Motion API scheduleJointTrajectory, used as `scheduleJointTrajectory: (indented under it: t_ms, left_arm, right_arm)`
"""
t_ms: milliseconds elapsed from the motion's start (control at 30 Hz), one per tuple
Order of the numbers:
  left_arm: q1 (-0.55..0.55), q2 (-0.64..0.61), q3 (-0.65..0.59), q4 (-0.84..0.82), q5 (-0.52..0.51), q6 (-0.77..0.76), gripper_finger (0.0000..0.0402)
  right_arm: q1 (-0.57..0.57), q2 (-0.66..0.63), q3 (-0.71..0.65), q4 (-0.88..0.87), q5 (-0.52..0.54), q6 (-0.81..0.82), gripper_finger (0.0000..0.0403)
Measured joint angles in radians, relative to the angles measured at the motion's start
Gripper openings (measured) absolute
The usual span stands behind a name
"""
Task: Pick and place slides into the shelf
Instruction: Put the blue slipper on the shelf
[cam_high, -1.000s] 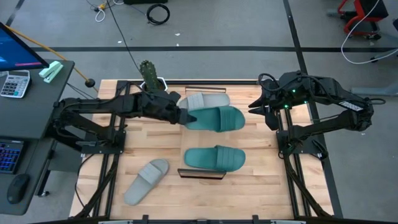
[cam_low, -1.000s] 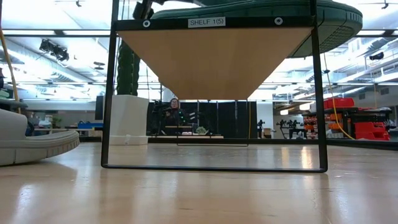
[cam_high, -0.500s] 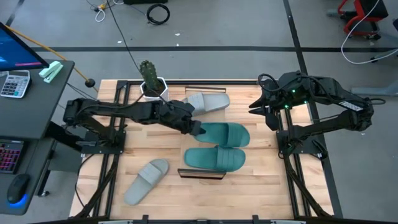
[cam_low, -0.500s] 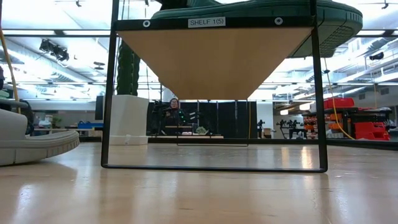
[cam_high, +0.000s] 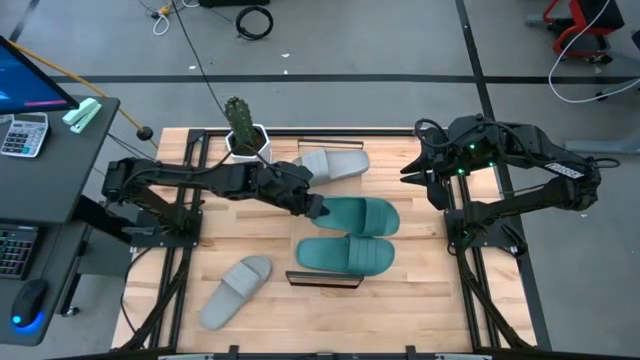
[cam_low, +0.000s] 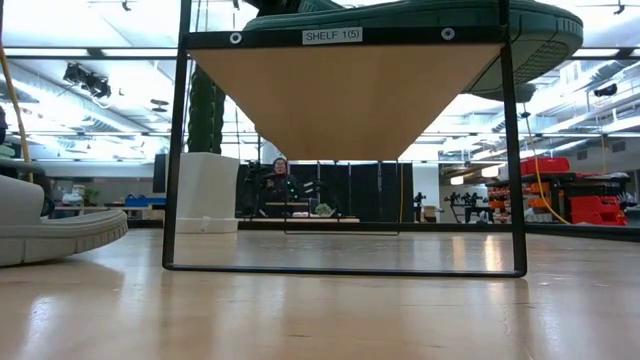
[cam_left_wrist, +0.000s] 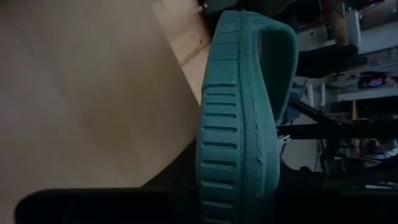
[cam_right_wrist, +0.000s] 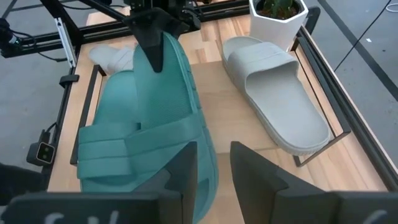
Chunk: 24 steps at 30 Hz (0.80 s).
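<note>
On top of the shelf: 1 teal slide is lying there, toe pointing right.
L gripper (cam_high: 318, 209): it's pinching the heel end of the far teal slide (cam_high: 358, 216), which is held up over the shelf (cam_high: 330, 281) near the middle.
L wrist view: it's showing that slide's ribbed sole edge (cam_left_wrist: 233, 143) close up, w/ the light wood board beside it.
Near teal slide (cam_high: 345, 254): it's sitting on the shelf, just beside the held one, on the near side.
Far grey slide (cam_high: 334, 162): it's lying on the shelf's far part, next to a white plant pot (cam_high: 245, 143).
Other grey slide (cam_high: 235, 290): it's lying on the table (cam_high: 420, 300), near left, off the shelf.
R gripper (cam_high: 407, 173): it's hanging over the table's right side, away from the slides, holding nothing; fingers (cam_right_wrist: 252, 165) are a bit apart.
Low view: it's looking under the shelf board (cam_low: 345, 95); a person is sitting far back in the room.
</note>
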Motion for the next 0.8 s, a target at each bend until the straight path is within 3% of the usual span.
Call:
scheduleJointTrajectory:
  t_ms: [800]
  left_arm:
    - [0.016, -0.043, 0.0, -0.024, -0.01, 0.058, 0.0081]
  right_arm:
    - [0.0, 0.0, 0.0, 0.001, 0.0, 0.0, 0.0103]
